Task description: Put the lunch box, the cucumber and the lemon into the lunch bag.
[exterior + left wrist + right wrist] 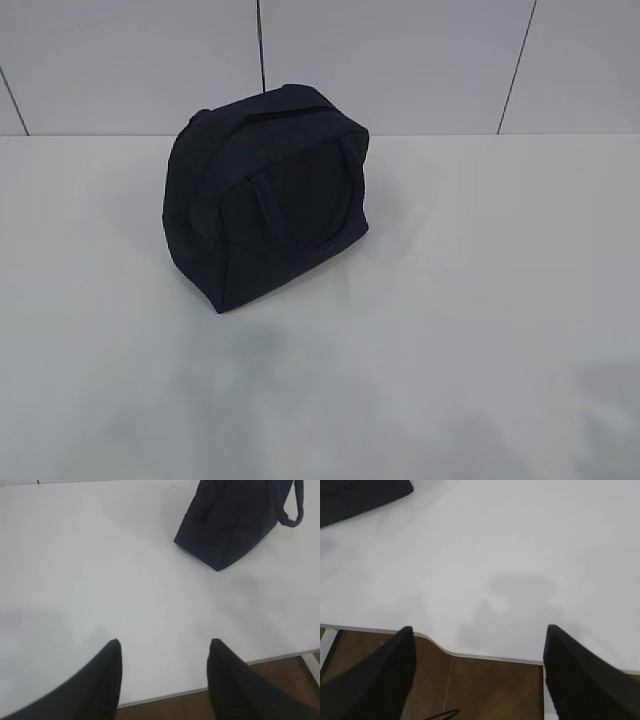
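The dark navy lunch bag [265,195] stands on the white table [450,330], left of the middle, its zipper line along the top and a loop handle lying on its front face. It also shows at the top right of the left wrist view [235,520] and as a corner at the top left of the right wrist view [355,497]. The lunch box, the cucumber and the lemon are out of view. My left gripper [165,645] is open and empty over the table's front edge. My right gripper [477,630] is open and empty over the front edge too. Neither gripper shows in the exterior view.
A tiled wall [400,60] rises behind the table. The table's front edge [165,696] runs under my left gripper, with brown floor [485,685] below. A rounded notch in the edge [437,645] lies under my right gripper.
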Robot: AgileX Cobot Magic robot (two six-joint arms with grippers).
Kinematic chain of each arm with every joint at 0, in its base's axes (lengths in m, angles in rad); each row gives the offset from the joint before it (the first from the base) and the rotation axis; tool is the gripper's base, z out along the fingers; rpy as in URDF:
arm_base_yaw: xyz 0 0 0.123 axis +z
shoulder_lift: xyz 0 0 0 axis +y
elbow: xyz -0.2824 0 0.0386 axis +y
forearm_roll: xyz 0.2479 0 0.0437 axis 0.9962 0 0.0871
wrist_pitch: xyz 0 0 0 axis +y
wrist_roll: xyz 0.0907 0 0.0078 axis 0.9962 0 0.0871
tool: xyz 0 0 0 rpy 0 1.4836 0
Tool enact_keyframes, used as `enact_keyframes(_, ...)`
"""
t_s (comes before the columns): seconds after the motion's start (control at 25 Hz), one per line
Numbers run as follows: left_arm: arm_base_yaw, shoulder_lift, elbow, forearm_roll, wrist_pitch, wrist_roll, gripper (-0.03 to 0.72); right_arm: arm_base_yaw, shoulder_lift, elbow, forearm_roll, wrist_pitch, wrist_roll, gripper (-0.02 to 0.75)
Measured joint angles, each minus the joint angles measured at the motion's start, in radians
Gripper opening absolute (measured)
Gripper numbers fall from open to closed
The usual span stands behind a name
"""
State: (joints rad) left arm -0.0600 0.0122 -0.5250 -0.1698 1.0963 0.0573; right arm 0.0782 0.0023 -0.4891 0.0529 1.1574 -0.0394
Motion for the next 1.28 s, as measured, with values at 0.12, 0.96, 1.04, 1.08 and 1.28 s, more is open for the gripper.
enact_keyframes(0.12, 0.0, 0.0, 0.0, 0.02, 0.0, 0.0, 0.386, 0.0, 0.0, 0.0, 0.0, -0.002, 0.0, 0.589)
enact_keyframes(0.96, 0.0, 0.0, 0.0, 0.029, 0.0, 0.0, 0.372, 0.0, 0.0, 0.0, 0.0, -0.004, 0.0, 0.589)
enact_keyframes(1.04, 0.0, 0.0, 0.0, 0.029, 0.0, 0.0, 0.372, 0.002, -0.013, 0.0, 0.0, -0.004, 0.0, 0.589)
enact_keyframes(1.08, 0.0, 0.0, 0.001, 0.029, 0.0, 0.0, 0.372, 0.002, -0.017, 0.001, 0.0, -0.004, 0.0, 0.589)
enact_keyframes(1.28, 0.0, 0.0, 0.001, 0.027, 0.0, 0.0, 0.372, 0.009, -0.019, 0.001, 0.0, -0.008, 0.0, 0.589)
